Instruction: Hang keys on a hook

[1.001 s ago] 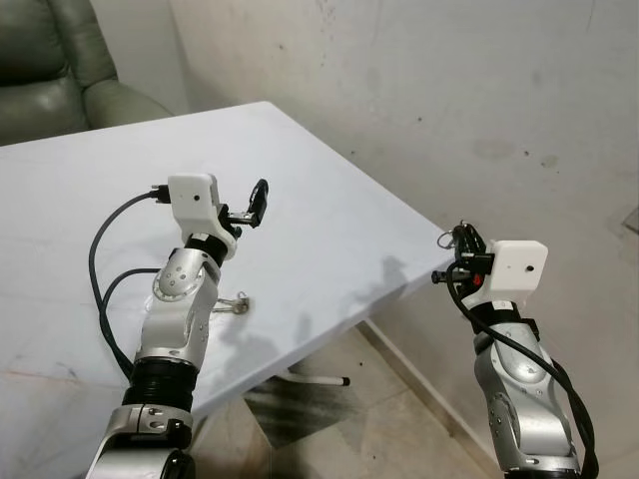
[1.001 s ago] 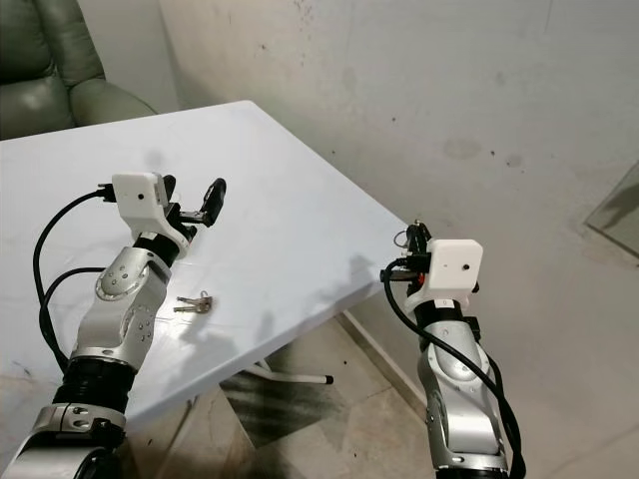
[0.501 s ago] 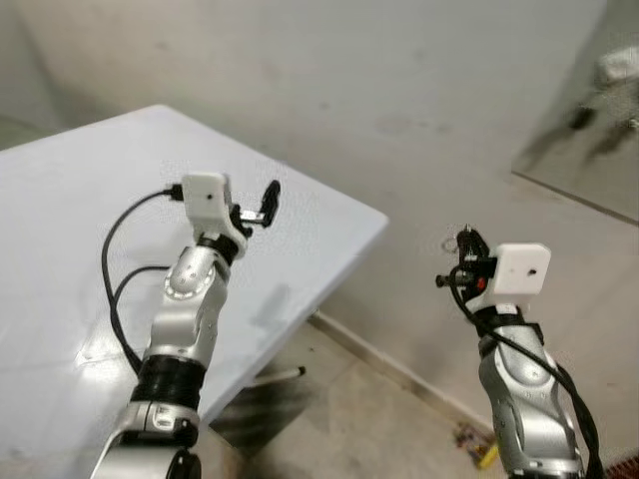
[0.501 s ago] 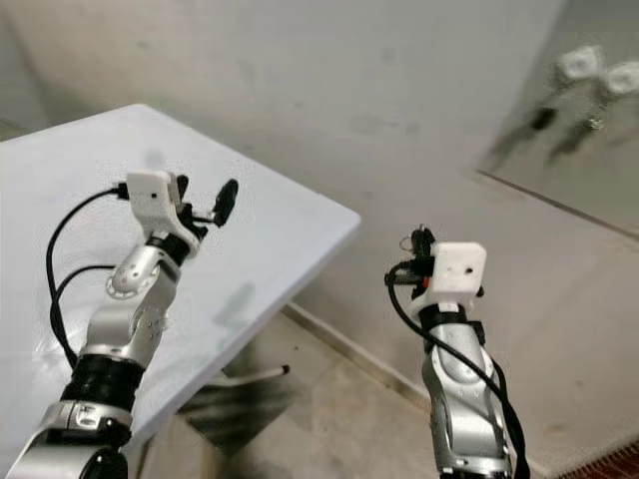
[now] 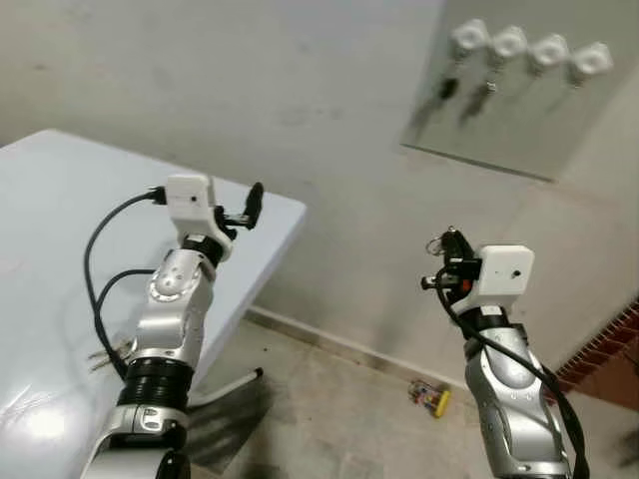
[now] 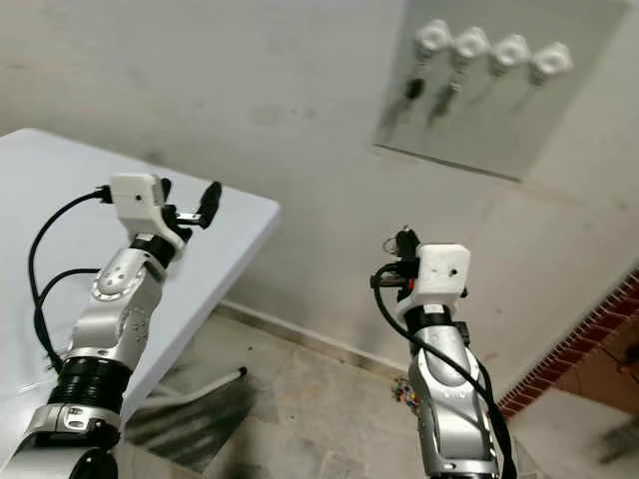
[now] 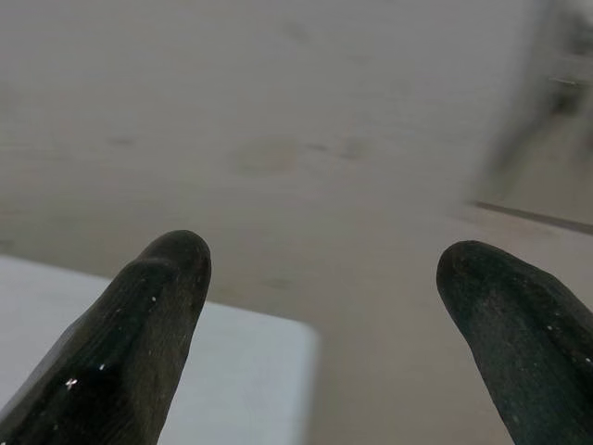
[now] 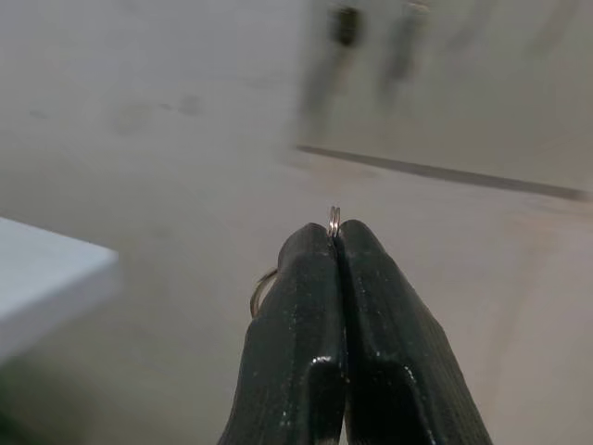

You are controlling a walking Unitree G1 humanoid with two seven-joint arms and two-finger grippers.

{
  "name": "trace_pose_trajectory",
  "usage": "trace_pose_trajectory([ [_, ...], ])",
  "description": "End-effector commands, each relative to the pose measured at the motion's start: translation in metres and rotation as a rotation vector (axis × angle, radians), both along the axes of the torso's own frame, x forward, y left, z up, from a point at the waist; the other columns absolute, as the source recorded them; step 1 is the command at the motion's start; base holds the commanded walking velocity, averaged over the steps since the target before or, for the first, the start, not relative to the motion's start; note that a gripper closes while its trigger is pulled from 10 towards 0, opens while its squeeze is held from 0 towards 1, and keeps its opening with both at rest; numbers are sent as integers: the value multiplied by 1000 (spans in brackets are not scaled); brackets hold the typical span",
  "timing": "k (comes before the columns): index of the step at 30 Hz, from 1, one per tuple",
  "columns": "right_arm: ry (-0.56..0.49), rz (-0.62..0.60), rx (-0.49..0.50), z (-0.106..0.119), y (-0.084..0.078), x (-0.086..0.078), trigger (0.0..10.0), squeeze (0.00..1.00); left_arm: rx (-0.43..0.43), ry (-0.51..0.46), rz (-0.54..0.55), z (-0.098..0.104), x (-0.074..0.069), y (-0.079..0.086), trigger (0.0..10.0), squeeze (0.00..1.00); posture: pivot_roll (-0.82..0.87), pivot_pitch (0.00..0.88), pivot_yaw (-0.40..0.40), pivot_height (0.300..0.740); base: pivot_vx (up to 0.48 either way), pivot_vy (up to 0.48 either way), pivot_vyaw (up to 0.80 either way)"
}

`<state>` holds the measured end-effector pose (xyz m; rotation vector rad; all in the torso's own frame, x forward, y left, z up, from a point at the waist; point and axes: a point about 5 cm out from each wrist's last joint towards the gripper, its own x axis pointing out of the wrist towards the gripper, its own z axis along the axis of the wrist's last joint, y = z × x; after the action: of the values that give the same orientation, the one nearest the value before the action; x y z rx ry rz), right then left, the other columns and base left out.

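We see our right gripper (image 8: pixel 335 243) raised in mid-air, jaws pressed together on a key ring (image 8: pixel 334 221) peeking out at their tips, well below the wall hook rack (image 5: pixel 529 52), while our left gripper (image 7: pixel 320 278) hovers over the white bench (image 5: pixel 60 230), jaws wide.

Soft, even daylight is filling the room, and glare is shining off the near left of the white table (image 5: pixel 60 299). Motion blur is smearing the far hooks (image 5: pixel 529 50). Faint shadows are lying on the floor (image 5: pixel 329 399).
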<state>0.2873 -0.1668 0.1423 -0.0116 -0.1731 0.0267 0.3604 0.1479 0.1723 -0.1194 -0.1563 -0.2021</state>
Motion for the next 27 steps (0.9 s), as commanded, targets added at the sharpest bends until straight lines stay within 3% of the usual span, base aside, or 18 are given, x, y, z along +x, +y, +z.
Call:
trace_pose_trajectory([
  [1, -6, -13, 6, 3, 0, 1, 10000, 0, 31, 0, -2, 2, 0, 0, 10000, 0, -8, 0, -38, 740, 0, 0, -744],
  [13, -3, -42, 11, 1, -1, -2, 10000, 0, 41, -3, 5, -1, -4, -5, 10000, 0, -19, 0, -27, 740, 0, 0, -737],
  [27, -1, -129, 47, -2, -10, -15, 10000, 0, 43, 19, -68, -2, 0, -20, 10000, 0, -96, 0, 32, 740, 0, 0, 0],
])
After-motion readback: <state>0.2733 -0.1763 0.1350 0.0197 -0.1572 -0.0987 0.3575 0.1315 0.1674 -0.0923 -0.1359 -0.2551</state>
